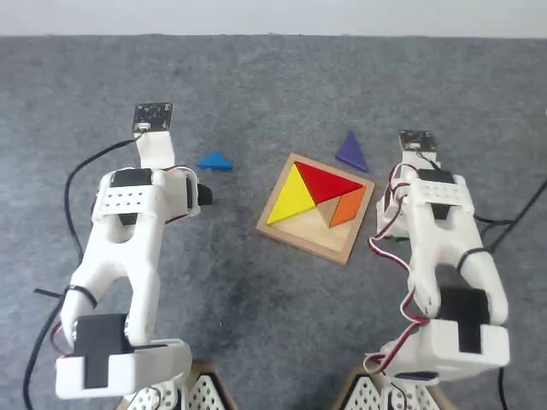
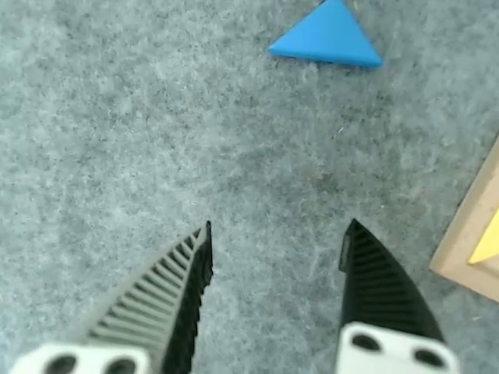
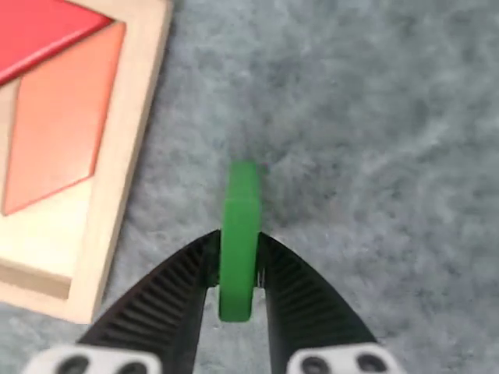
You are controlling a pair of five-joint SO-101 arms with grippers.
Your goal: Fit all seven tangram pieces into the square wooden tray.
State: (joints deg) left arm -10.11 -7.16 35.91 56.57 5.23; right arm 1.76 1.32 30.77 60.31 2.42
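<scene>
The square wooden tray (image 1: 338,248) lies tilted in the middle of the grey carpet and holds a yellow triangle (image 1: 291,196), a red triangle (image 1: 327,181) and an orange parallelogram (image 1: 346,206). A blue triangle (image 1: 214,161) lies on the carpet to the tray's left, and my left gripper (image 2: 277,234) stands open over bare carpet short of the blue triangle (image 2: 327,37). A purple triangle (image 1: 351,151) lies behind the tray. My right gripper (image 3: 238,241) is shut on a green piece (image 3: 238,230) held on edge, just off the tray's wooden rim (image 3: 125,156).
Both white arms rise from the near edge, the left arm (image 1: 128,248) and the right arm (image 1: 444,248), with cables trailing beside them. Open carpet lies in front of the tray and along the far side.
</scene>
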